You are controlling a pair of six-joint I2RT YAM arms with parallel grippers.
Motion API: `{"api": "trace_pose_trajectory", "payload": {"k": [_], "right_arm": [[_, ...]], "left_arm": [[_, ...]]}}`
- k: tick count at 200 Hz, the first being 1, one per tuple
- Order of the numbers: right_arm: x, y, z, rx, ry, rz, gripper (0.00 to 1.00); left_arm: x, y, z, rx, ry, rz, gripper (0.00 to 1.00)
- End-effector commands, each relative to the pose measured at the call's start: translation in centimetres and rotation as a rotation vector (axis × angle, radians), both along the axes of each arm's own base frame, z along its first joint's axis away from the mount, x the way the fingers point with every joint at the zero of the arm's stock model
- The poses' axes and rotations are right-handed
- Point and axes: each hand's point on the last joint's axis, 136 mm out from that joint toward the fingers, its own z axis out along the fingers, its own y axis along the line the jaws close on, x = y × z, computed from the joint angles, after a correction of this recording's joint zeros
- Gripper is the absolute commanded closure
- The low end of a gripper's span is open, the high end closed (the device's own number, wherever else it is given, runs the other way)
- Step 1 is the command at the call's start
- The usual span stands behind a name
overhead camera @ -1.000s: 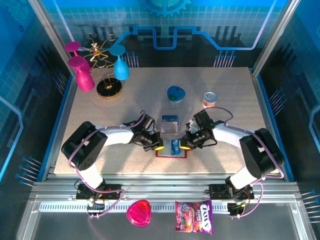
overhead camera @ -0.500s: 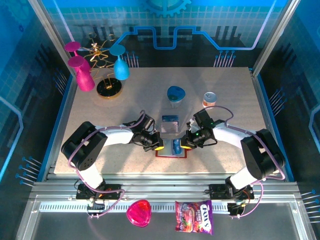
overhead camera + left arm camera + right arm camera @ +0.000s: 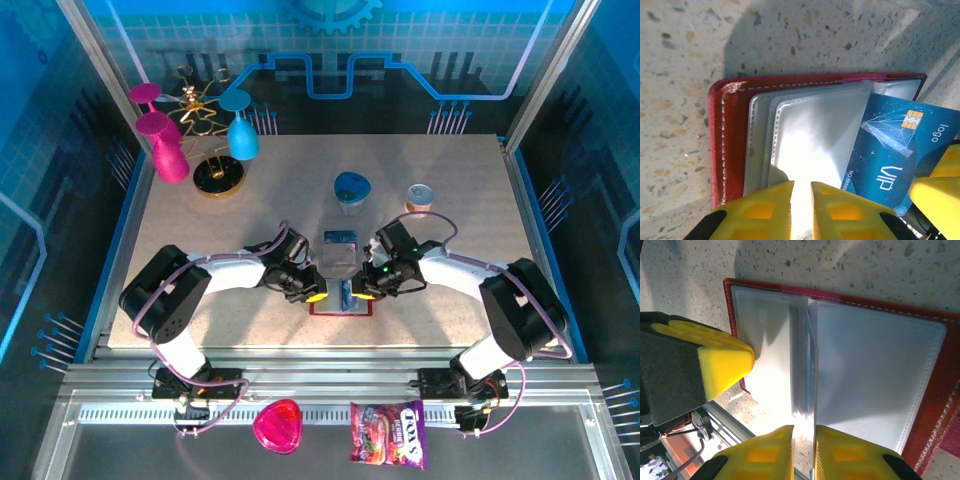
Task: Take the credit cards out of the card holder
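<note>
Since a second ago my right gripper (image 3: 362,290) has slid closer to my left gripper (image 3: 318,293), and the blue card (image 3: 346,293) has tipped up on its edge over the card holder (image 3: 338,312). From above, the card holder lies open between both grippers. Another blue card (image 3: 340,256) lies just behind it, with bare table (image 3: 420,322) to its right. My left wrist view shows the blue card (image 3: 900,150) poking slantwise out of the silver pocket (image 3: 810,135). Its long side points at my right gripper, so I think the pull goes that way. My left fingers (image 3: 765,210) sit nearly together; I can't tell if they pinch anything. My right wrist view shows the card's thin edge running into the slit between my almost-closed fingers (image 3: 850,455); gripped or not, I can't tell.
</note>
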Motion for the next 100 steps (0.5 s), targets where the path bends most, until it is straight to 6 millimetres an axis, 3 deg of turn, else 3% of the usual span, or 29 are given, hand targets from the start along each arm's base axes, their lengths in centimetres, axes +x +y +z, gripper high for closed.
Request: {"api": "trace_pose_trajectory", "payload": {"k": [1,100], "right_arm": [[0.45,0.37,1.18,-0.002,-0.026,-0.014,0.83],[0.13,0.38,1.21,-0.027,-0.031,-0.024,0.89]], "left_arm": [[-0.48,0.64,0.45,0.011,0.002,-0.013,0.84],[0.06,0.88,1.21,0.0,-0.02,-0.016,0.84]]}}
